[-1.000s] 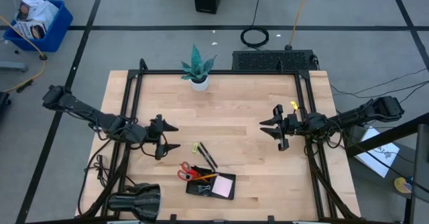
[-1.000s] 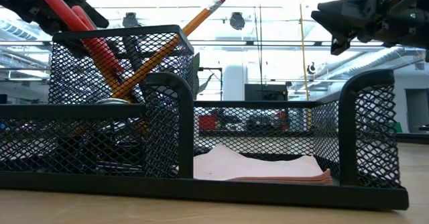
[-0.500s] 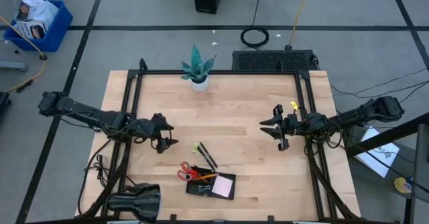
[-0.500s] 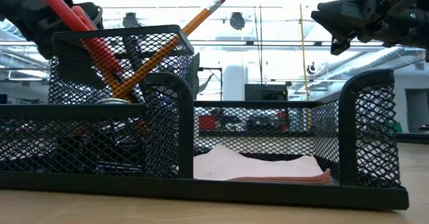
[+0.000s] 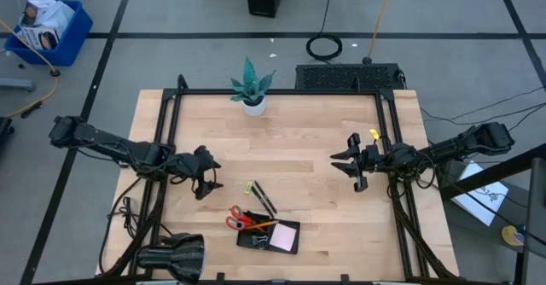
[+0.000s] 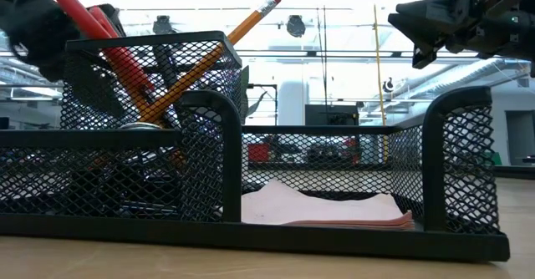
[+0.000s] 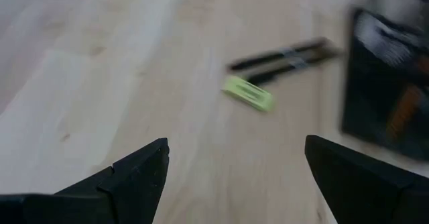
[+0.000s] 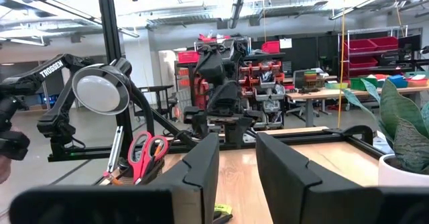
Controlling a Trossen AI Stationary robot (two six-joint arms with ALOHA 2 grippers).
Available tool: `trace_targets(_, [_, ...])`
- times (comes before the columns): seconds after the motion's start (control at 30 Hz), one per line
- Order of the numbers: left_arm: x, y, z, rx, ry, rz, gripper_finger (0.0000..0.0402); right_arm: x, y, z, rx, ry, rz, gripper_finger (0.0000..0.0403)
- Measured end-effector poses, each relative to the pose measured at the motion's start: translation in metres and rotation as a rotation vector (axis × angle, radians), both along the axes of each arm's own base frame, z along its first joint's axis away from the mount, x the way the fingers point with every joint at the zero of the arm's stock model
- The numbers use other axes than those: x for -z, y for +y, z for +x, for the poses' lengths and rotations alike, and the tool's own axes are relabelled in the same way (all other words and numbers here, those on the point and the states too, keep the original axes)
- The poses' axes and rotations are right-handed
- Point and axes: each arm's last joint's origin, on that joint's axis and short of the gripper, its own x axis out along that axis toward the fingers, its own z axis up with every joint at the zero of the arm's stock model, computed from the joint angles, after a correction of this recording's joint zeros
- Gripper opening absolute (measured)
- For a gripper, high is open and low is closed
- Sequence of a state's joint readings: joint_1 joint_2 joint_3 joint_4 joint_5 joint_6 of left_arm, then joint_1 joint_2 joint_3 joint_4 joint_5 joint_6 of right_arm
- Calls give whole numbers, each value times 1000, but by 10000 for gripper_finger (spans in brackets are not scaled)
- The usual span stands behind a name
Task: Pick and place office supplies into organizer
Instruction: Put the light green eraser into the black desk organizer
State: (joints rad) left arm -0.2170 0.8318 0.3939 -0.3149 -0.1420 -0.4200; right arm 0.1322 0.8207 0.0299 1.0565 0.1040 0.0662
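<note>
Since a second ago the left gripper has drawn in and turned toward the lower middle, fingers spread wide, holding nothing. The right gripper waits at right of centre, fingers narrowly apart (nothing between them). The organizer sits at lower middle, scissors in it; pens and yellow piece lie just above.

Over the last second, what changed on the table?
The left pincer, open and empty, drew in a little toward the yellow piece and pens; nothing was grasped or released. The right pincer, organizer, scissors and note pad stayed put.
</note>
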Motion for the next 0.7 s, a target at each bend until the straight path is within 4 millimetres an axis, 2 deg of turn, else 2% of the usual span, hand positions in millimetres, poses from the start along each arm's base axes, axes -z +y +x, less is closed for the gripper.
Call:
trace_targets(0.1, [7, 3, 5, -150, 40, -60, 351, 0, 0, 0, -1, 1, 0, 91])
trace_targets(0.33, [37, 2, 19, -289, 207, -153, 351, 1, 0, 0, 0, 8, -1, 91])
trace_targets(0.57, [50, -5, 40, -318, 151, -189, 351, 1, 0, 0, 0, 7, -1, 91])
trace_targets(0.7, [55, -4, 42, -484, 134, -240, 351, 1, 0, 0, 0, 7, -1, 91])
